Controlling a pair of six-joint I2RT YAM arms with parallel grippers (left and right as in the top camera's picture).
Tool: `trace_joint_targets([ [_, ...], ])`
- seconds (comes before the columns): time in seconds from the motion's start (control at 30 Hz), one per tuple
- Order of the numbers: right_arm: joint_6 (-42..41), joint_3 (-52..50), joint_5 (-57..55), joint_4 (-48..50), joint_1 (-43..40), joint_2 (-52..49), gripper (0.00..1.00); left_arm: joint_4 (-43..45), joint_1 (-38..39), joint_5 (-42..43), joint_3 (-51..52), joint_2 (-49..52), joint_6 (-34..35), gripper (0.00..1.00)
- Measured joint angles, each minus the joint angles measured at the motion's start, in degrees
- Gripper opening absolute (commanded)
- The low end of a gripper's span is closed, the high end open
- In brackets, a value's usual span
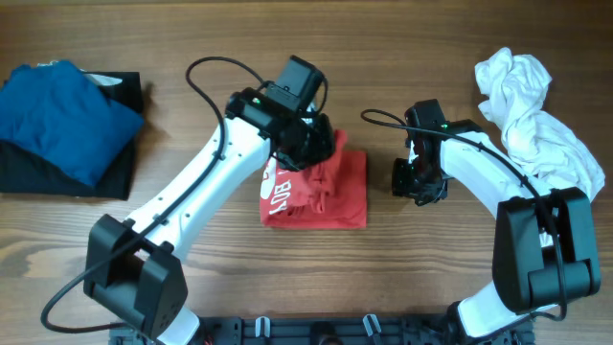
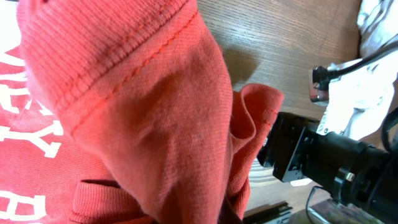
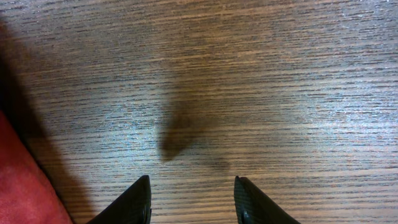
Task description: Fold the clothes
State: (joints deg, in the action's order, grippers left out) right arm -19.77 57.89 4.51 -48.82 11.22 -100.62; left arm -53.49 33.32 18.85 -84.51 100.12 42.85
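The red T-shirt (image 1: 330,196) with white lettering lies folded small in the middle of the table. My left gripper (image 1: 308,151) is shut on a bunched fold of it at its back edge and lifts that fold; the red cloth (image 2: 143,112) fills the left wrist view and hides the fingers. My right gripper (image 1: 412,187) is open and empty over bare wood just right of the shirt; the shirt's edge (image 3: 18,180) shows at the lower left of the right wrist view, beside the open fingers (image 3: 193,199). A crumpled white garment (image 1: 532,110) lies at the far right.
A blue garment (image 1: 57,110) lies on a black one (image 1: 105,177) at the far left. The right arm (image 2: 336,155) shows close behind the lifted fold in the left wrist view. The table's front edge carries a black rail (image 1: 316,331).
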Motion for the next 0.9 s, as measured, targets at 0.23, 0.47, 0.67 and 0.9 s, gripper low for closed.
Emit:
trace_joint_targets([
  [0.23,0.6,0.0,0.0,-0.1,0.0,0.0,0.44,2.0,4.4,-2.4,0.0,0.6,1.4,0.52],
  [0.47,3.1,0.0,1.0,-0.3,0.0,0.0,0.45,-1.2,0.6,-3.0,0.0,-0.1,-1.9,0.51],
  [0.67,12.5,8.5,17.5,-5.3,1.1,11.4,0.43,-6.6,-17.5,-11.1,-0.1,-3.9,-5.1,0.37],
  [0.9,16.1,8.5,26.7,-3.0,19.1,10.6,0.44,-10.4,-19.2,-11.9,-0.3,7.7,-8.3,0.31],
])
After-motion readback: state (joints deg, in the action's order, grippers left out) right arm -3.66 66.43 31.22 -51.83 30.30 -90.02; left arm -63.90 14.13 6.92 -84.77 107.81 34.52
